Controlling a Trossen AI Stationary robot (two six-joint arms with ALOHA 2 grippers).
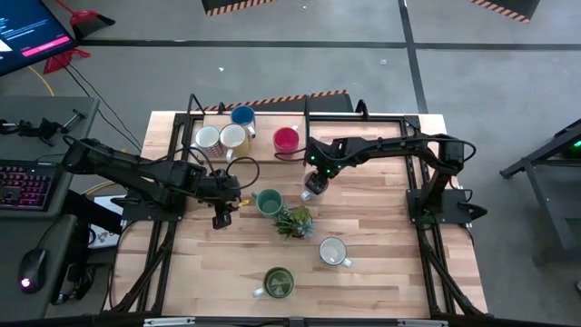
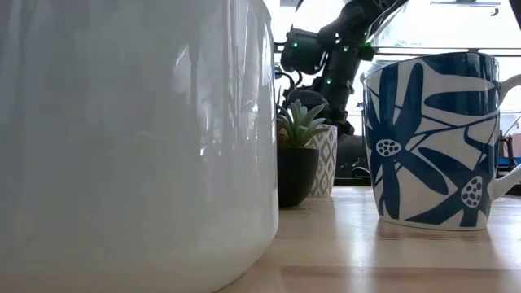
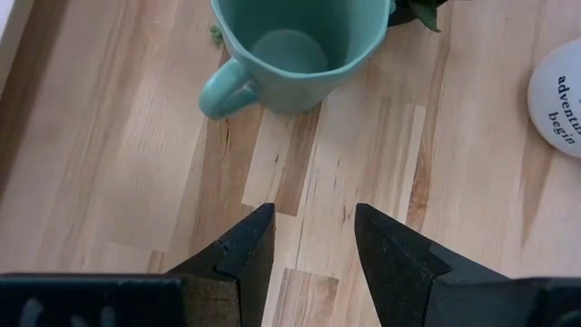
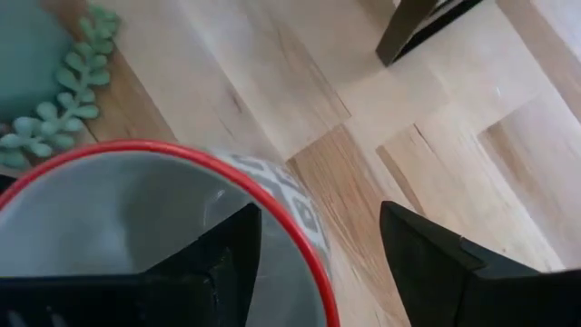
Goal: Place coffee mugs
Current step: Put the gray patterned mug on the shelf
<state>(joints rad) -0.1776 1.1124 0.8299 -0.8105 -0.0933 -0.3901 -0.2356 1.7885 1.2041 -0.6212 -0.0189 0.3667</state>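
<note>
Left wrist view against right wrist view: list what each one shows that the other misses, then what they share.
Only the left wrist view shows the teal mug's near part, with its handle, lying ahead of the open left claw, plus a white mug's lettered edge. Only the right wrist view shows a red-rimmed patterned mug, one finger of the right claw inside it. Both show the wooden table and the plant.

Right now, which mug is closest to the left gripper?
The teal mug, just ahead of the open left gripper, beside the small plant. Every other mug sits farther off.
</note>
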